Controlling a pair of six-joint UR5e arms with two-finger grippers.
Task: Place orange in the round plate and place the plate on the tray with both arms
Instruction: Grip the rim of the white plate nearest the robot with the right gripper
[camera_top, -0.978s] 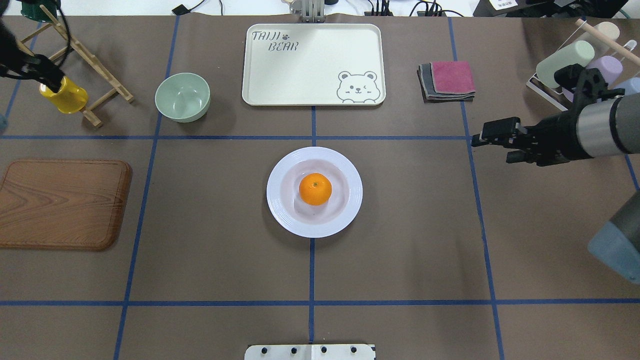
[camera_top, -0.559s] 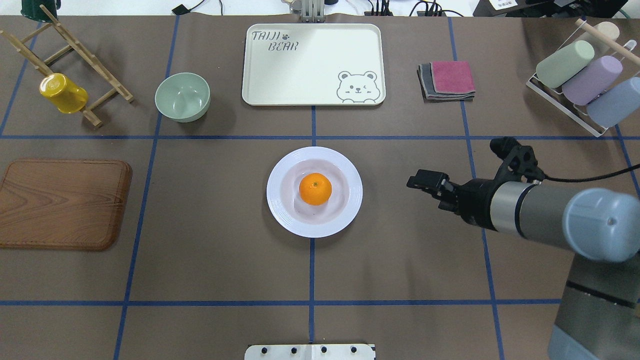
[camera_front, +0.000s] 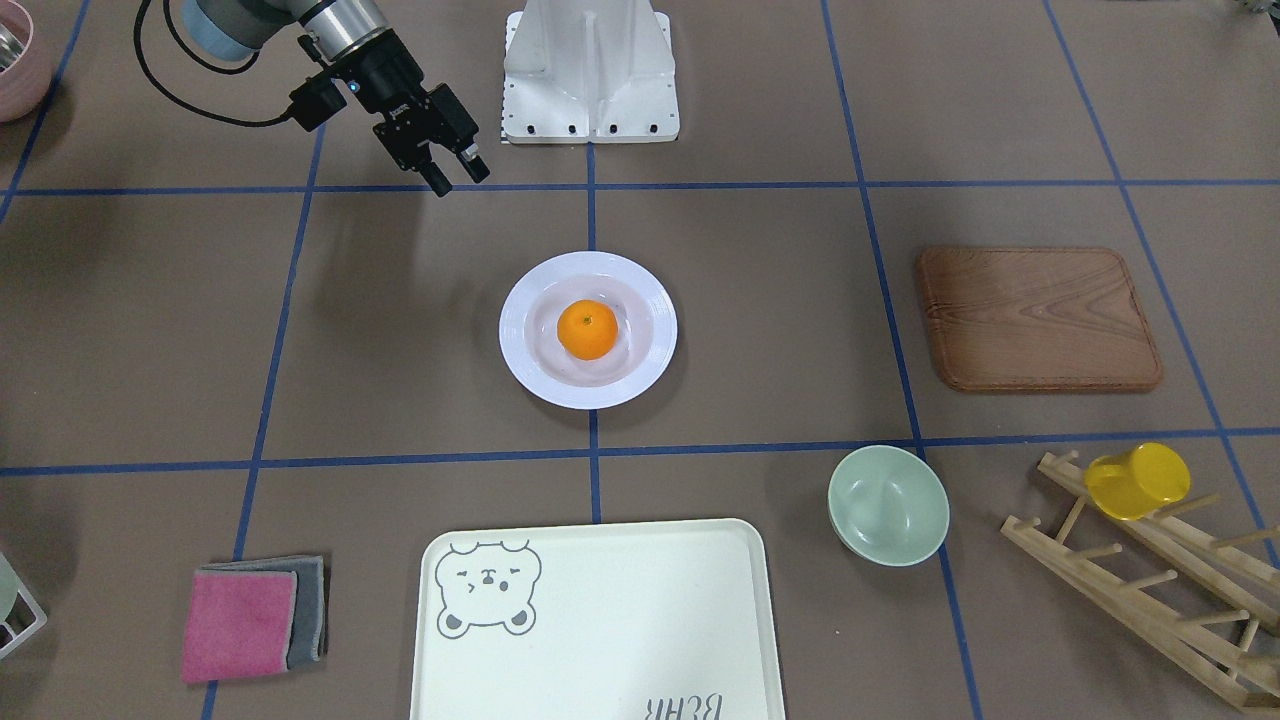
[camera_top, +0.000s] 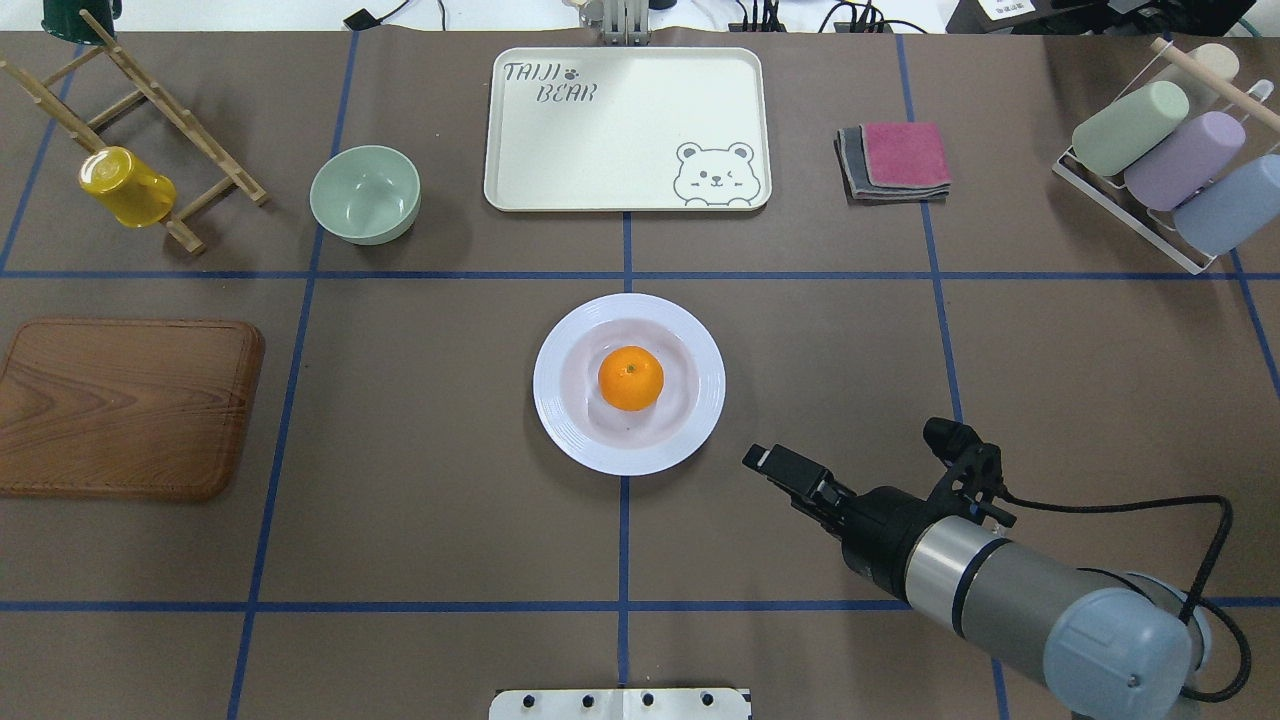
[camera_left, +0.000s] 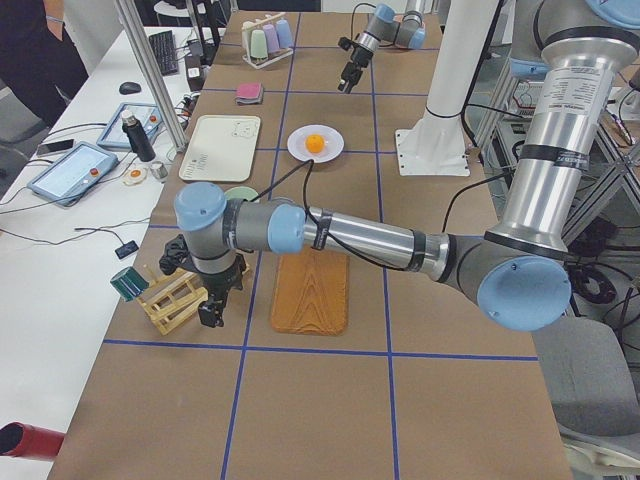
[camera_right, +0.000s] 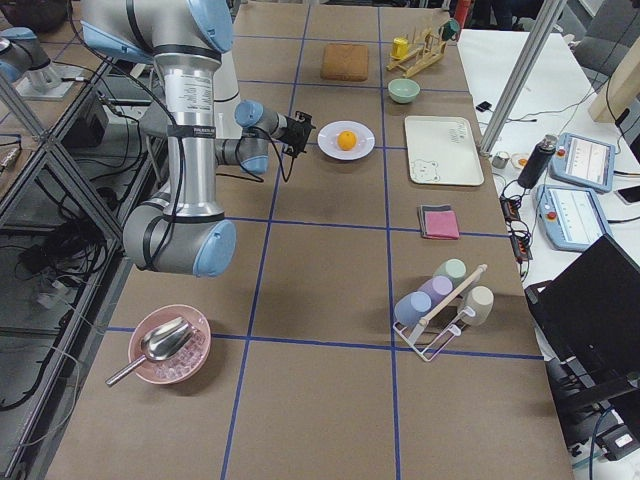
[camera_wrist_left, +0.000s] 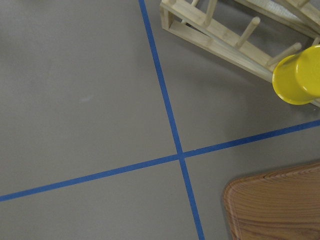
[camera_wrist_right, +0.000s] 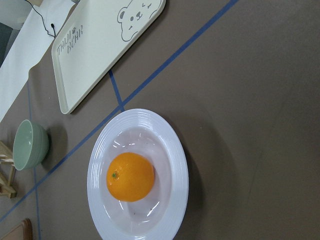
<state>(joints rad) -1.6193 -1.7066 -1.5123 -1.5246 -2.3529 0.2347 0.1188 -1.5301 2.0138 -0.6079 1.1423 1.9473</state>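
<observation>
Sitting in plate: orange (camera_top: 631, 378), stem dimple up, on the sunken centre of the round plate (camera_top: 629, 465).
Round plate: lies flat at the table's middle, across one blue tape line.
Tray (camera_top: 620, 140): lies at the middle of the table's edge far from the robot, bear drawing at its right corner nearest the plate, well apart from the plate.
Right gripper (camera_front: 458, 178): hangs between the plate and the robot-side edge, off toward the table's right end; fingers spread apart, tips aimed toward the plate, near its rim but not touching.
Left gripper (camera_left: 212, 312): points down just beside the wooden rack (camera_wrist_left: 220, 30) near the table's far-left corner; shows only in the side view, fingers spread apart.
Yellow cup (camera_wrist_left: 299, 75): hangs tilted on a peg of the rack.
Wooden board (camera_wrist_left: 280, 205): lies flat by the table's left edge, near the rack.
Green bowl (camera_top: 365, 195): stands upright between rack and tray.
Folded cloths (camera_top: 900, 160): stacked to the right of the tray, near the far edge.
</observation>
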